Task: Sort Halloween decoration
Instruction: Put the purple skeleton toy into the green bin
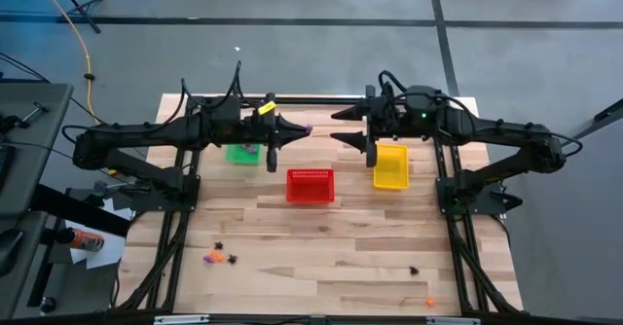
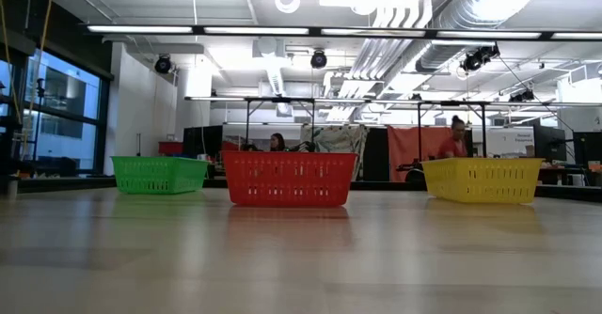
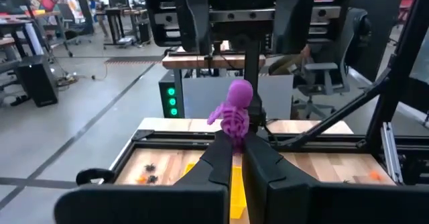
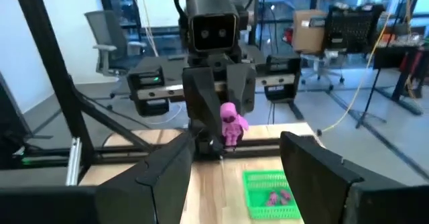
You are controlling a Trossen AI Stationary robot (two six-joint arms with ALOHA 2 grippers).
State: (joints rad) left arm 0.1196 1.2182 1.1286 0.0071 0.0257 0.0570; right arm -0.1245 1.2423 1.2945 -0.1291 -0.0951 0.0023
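Observation:
A small purple skeleton figure (image 3: 234, 111) sits in my shut left gripper (image 3: 239, 141), high above the far part of the table between the green basket (image 1: 243, 153) and the yellow basket (image 1: 390, 166). In the high view the left gripper (image 1: 297, 128) points toward my right gripper (image 1: 343, 138). That one hangs open a short way off, facing it and touching nothing. The right wrist view shows the skeleton (image 4: 230, 124) ahead of the open right gripper (image 4: 234, 162). Purple trinkets (image 4: 275, 197) lie in the green basket. More trinkets (image 1: 219, 257) lie on the near table. My left gripper pinches the purple skeleton by its lower end (image 3: 235, 134) between the two fingertips (image 3: 221, 150). The fingers lie level, pointing toward the table's right. The figure is lifted clear of the table and stands upright, its head and ribs above the fingertips.
The red basket (image 1: 310, 186) stands on the table between the green and yellow ones, nearer the front. Black and orange trinkets (image 1: 414, 270) lie near the left front corner, another (image 1: 429, 303) at the near edge. People (image 2: 456, 135) are in the room beyond the table.

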